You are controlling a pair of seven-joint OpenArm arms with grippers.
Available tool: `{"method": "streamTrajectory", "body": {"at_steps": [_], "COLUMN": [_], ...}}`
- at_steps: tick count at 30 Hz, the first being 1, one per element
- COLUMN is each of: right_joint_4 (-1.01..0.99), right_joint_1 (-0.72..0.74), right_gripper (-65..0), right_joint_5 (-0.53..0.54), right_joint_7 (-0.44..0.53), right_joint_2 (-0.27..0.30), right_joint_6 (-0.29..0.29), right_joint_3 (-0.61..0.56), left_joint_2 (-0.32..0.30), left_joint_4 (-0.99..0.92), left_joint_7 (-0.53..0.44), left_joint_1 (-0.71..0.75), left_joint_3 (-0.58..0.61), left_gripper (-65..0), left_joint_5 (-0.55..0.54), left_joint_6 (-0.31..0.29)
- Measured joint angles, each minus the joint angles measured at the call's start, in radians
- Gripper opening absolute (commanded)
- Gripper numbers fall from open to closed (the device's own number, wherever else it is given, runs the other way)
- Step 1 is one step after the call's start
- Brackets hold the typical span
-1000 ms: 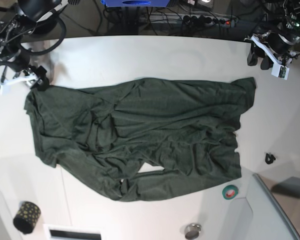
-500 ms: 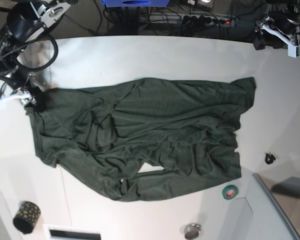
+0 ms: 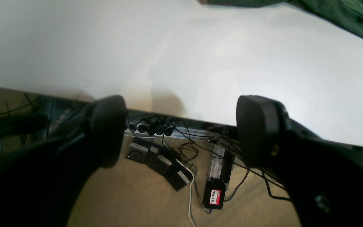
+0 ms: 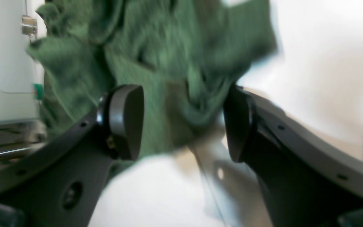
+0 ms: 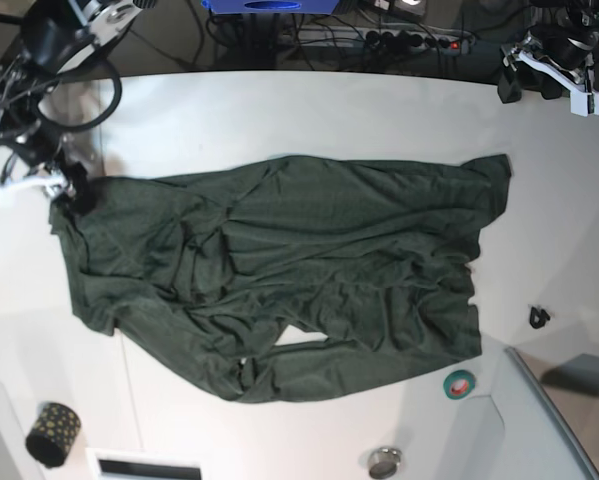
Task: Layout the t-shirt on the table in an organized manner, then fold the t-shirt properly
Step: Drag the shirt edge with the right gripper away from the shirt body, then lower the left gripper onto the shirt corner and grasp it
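Note:
The dark green t-shirt point(image 5: 279, 270) lies spread and wrinkled across the white table point(image 5: 279, 110), with a small gap of bare table showing near its lower middle. My right gripper point(image 5: 67, 192) is down at the shirt's upper left corner. In the right wrist view the right gripper point(image 4: 181, 123) is open, with a bunched fold of the t-shirt point(image 4: 175, 47) between its fingers. My left gripper point(image 5: 527, 88) hovers over the table's far right edge. It stands open and empty point(image 3: 183, 132), well away from the t-shirt's edge point(image 3: 351, 15).
A green tape roll point(image 5: 460, 382) lies by the shirt's lower right corner, and a small black object point(image 5: 539, 317) sits to its right. A dotted black roll point(image 5: 53, 433) and a round metal piece point(image 5: 384, 462) are near the front edge. Cables and a power strip point(image 5: 419, 40) run behind the table.
The left gripper opened wider and drew back from the shirt's right corner to the far edge. The right gripper came down onto the shirt's left corner, nudging that edge slightly inward.

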Motion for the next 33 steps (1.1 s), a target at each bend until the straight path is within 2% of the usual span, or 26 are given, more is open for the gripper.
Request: {"method": "streamTrajectory", "body": {"at_steps": [2, 4, 7, 9, 13, 15, 18, 22, 25, 29, 33], "right_joint_4": [0.101, 0.16, 0.17, 0.139, 0.031, 0.001, 0.002, 0.0, 0.0, 0.103, 0.137], "right_joint_1": [-0.043, -0.066, -0.068, -0.056, -0.016, 0.0, -0.004, -0.004, -0.007, -0.063, -0.079], "right_gripper": [-27.3, -27.3, -26.9, -26.9, -26.6, -22.5, -17.1, -16.4, -16.7, -16.4, -16.2], "right_joint_5": [-0.008, -0.048, -0.077, -0.075, -0.062, -0.067, -0.069, -0.071, -0.08, -0.083, -0.086], "right_joint_7": [-0.008, 0.0, 0.016, 0.023, 0.029, 0.034, 0.048, 0.036, 0.028, 0.044, 0.048], "right_joint_2": [-0.035, -0.034, 0.008, 0.055, 0.138, 0.164, 0.164, 0.186, 0.207, 0.194, 0.211], "right_joint_6": [-0.074, -0.123, -0.196, -0.225, -0.22, -0.221, -0.147, -0.099, -0.059, -0.048, -0.039], "right_joint_3": [0.016, 0.001, -0.065, -0.107, -0.151, -0.194, -0.277, -0.375, -0.392, -0.366, -0.358], "left_joint_2": [0.0, -0.002, -0.002, -0.002, -0.005, -0.007, -0.008, -0.009, -0.008, -0.008, -0.008], "left_joint_4": [0.0, 0.0, 0.0, 0.0, -0.001, -0.001, -0.002, -0.003, -0.003, -0.003, -0.003], "left_joint_7": [0.0, 0.001, 0.0, 0.001, 0.0, 0.0, 0.0, 0.0, 0.0, 0.0, 0.0], "left_joint_1": [0.0, 0.0, 0.0, 0.0, 0.0, 0.0, 0.0, 0.0, 0.0, 0.0, 0.0], "left_joint_3": [0.0, -0.002, -0.002, -0.002, -0.002, -0.002, -0.002, -0.002, -0.002, -0.002, -0.002], "left_gripper": [-12.5, -12.5, -12.5, -12.5, -12.5, -12.5, -12.5, -12.5, -12.5, -12.5, -12.5], "left_joint_5": [0.0, 0.001, 0.0, 0.0, -0.003, -0.002, 0.0, 0.001, 0.001, 0.004, 0.005], "left_joint_6": [0.0, 0.0, 0.0, 0.0, 0.0, 0.0, 0.0, 0.0, 0.0, 0.0, 0.0]}}
